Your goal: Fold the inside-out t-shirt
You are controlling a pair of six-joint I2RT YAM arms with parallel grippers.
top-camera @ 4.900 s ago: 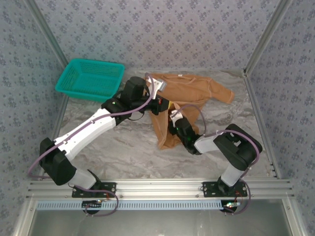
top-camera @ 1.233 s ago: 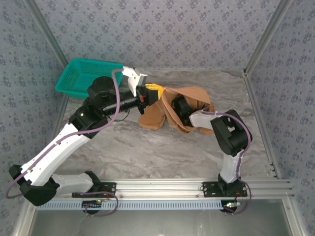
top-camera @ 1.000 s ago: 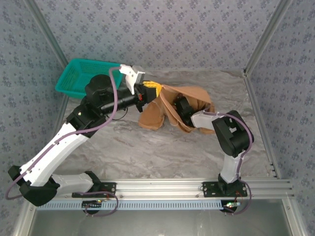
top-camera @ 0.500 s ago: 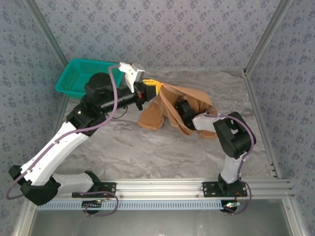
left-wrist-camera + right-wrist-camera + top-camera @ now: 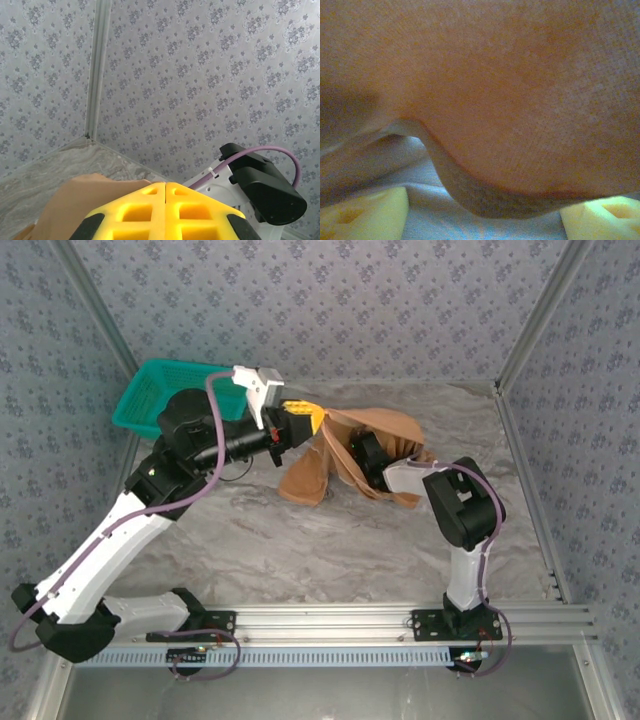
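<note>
My left pincer (image 5: 303, 421) is clamped shut on an edge of the inside-out t-shirt (image 5: 390, 430), which hangs below and to the right of it. My right pincer (image 5: 482, 217) gapes wide under the same shirt, gripping nothing (cloth drapes just ahead of its pads).

**Orange-tan shirt bunched and partly raised at the far middle**

The plain orange-tan soft cloth t-shirt (image 5: 388, 430) is gathered into a loose heap on the grey marbled table (image 5: 300, 550), toward its far middle, not spread flat. Its upper left corner is lifted off the surface, and a taut band of cloth slopes from there down to the right. A rounded lobe droops to the near left and rests on the table. Up close in the right wrist view, the fine knit (image 5: 495, 75) shows a curved, hanging edge with a shadowed fold beneath it.
</note>
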